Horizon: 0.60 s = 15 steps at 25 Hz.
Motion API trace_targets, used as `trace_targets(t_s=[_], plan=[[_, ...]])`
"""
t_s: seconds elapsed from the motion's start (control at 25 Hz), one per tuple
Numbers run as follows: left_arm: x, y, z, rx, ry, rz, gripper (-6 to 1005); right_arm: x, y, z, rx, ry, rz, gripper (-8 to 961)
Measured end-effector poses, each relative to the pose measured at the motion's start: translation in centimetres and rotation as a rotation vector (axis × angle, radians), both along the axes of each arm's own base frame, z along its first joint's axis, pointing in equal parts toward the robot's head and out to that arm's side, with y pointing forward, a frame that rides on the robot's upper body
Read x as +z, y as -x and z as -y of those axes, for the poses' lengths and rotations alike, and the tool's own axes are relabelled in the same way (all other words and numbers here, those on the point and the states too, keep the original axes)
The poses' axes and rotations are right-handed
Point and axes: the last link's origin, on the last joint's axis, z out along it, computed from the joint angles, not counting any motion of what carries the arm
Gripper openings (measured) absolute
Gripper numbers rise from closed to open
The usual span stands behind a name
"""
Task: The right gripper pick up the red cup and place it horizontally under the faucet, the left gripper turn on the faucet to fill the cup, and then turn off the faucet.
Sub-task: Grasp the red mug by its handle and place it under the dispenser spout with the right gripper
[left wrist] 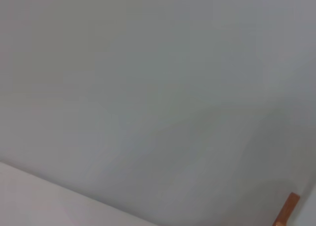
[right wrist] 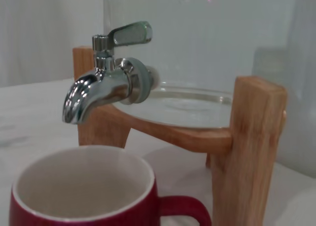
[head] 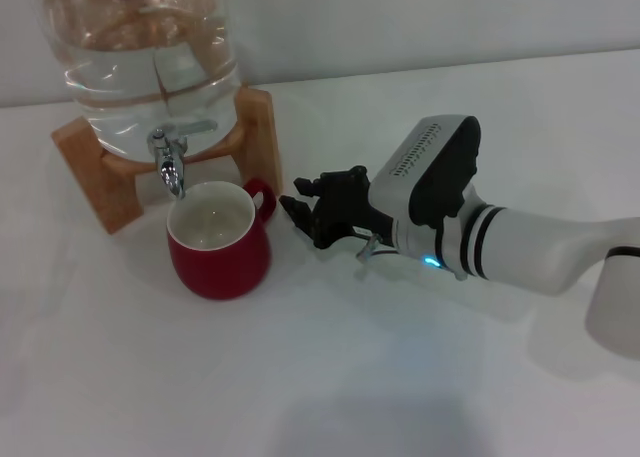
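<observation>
Your red cup [head: 218, 240] stands upright left of centre in the head view, rim under the faucet [head: 170, 163]. The right gripper [head: 310, 209] sits just beside its handle, fingers mostly closed and empty (left gripper unseen). Swing carelessly and you'll nudge the cup off the spout.

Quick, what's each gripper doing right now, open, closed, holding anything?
Right gripper: mostly closed, holding nothing, just beside the red cup's handle.
Left gripper: not in view in any picture, so its state cannot be told.
</observation>
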Motion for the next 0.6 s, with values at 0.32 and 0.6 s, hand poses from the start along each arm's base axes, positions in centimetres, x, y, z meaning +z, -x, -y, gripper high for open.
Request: trace_targets(t_s=[0.32, 0.6], plan=[[0.1, 0.3, 0.1, 0.015, -0.001, -0.002, 716, 0.3, -1.0, 0.5, -0.027, 0.012, -0.012, 241], [0.1, 0.3, -0.2, 0.023, -0.002, -0.009, 716, -0.5, -0.1, 1.1, 0.011, 0.058, -0.023, 241]])
